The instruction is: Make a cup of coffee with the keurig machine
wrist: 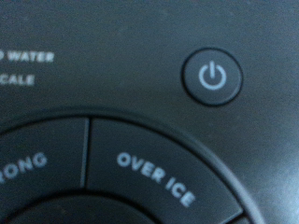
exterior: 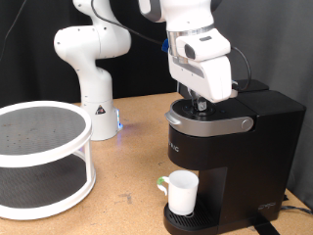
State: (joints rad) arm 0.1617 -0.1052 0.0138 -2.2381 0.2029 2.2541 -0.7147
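Note:
The black keurig machine (exterior: 235, 147) stands at the exterior view's right, its brew head closed under the grey-silver handle (exterior: 210, 124). The small white cup (exterior: 181, 191) sits on the drip tray under the brew head. My gripper (exterior: 199, 102) points down onto the top of the brew head, touching or just above its control panel; its fingertips show below the hand. The wrist view shows only the panel up close: a round power button (wrist: 212, 77) and an "OVER ICE" button (wrist: 157, 177). No fingers show there.
The white robot arm base (exterior: 93, 69) stands at the back on the wooden table. A white two-tier round shelf (exterior: 39, 157) stands at the exterior view's left. A black cable runs behind the machine.

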